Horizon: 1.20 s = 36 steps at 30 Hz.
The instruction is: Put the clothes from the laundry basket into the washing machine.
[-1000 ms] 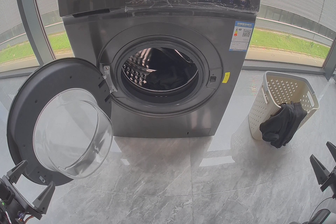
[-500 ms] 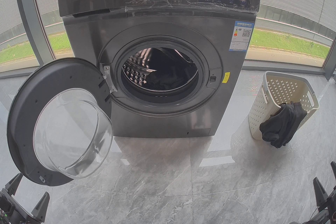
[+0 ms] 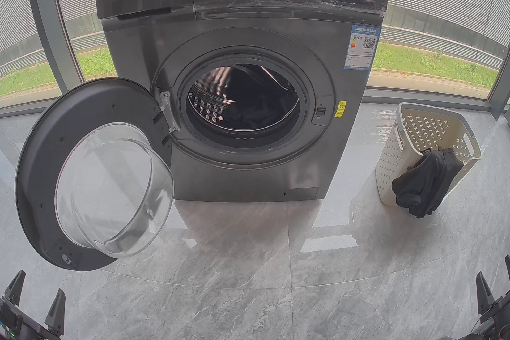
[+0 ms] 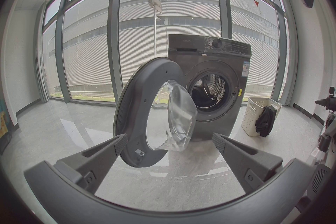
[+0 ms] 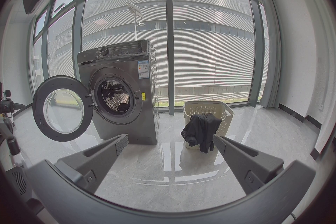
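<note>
Washing machine (image 3: pixel 340 155), drum open; its door (image 3: pixel 69 139) stands out to the left, where a passing arm could strike it. Laundry basket (image 3: pixel 390 160), right of the machine: probably light, likely to tip if the dark garment (image 3: pixel 422 181) draped over its near rim snags. Left gripper (image 4: pixel 168 137) and right gripper (image 5: pixel 169 140) spread, empty. Basket interior and drum depths hidden.

The head camera looked down at the nearby washing machine (image 3: pixel 249 33); both low wrist cameras shared it and the laundry basket (image 3: pixel 390 166), well beyond the left end effector (image 4: pixel 168 139) and right end effector (image 5: pixel 170 139).
</note>
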### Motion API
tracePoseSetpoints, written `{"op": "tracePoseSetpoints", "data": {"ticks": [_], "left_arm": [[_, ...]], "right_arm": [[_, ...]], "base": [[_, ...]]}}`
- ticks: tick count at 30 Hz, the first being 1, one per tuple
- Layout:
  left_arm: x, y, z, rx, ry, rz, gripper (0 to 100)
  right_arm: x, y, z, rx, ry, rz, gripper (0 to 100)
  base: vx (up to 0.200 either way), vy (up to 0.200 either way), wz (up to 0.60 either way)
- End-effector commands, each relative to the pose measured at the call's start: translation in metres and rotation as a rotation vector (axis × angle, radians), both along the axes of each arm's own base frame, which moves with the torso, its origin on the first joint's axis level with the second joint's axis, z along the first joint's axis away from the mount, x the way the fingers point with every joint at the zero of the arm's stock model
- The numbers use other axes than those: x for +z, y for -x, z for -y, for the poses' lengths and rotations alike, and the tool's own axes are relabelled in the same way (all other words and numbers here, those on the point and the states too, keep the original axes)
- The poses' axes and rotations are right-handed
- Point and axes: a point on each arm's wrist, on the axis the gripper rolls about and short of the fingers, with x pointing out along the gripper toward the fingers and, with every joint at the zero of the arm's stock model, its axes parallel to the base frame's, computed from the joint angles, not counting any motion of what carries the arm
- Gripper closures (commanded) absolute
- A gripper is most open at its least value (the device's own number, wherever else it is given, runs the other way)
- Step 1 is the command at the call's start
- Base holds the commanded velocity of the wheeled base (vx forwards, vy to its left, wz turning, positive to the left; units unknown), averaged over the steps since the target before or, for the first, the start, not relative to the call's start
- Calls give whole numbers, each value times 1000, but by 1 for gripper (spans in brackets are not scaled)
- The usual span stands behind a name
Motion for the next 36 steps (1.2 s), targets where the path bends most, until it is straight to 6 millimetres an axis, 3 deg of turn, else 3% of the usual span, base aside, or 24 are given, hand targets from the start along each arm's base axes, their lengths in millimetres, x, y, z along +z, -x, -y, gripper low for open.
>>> {"op": "tracePoseSetpoints", "data": {"ticks": [1, 17, 23, 30, 36], "left_arm": [[-7, 5, 4, -48, -16, 61, 0], [-9, 6, 5, -95, -4, 19, 0], [-8, 6, 5, -101, 13, 29, 0], [-7, 6, 5, -94, 46, 37, 0], [-10, 6, 3, 19, -28, 21, 0]], "right_arm": [[-6, 0, 0, 10, 8, -4, 0], [-6, 0, 0, 12, 8, -4, 0], [-6, 0, 0, 12, 8, -4, 0], [-6, 0, 0, 13, 8, -4, 0], [-6, 0, 0, 12, 8, -4, 0]], "base": [[0, 0, 0], [0, 0, 0], [-200, 0, 0], [0, 0, 0], [0, 0, 0]]}}
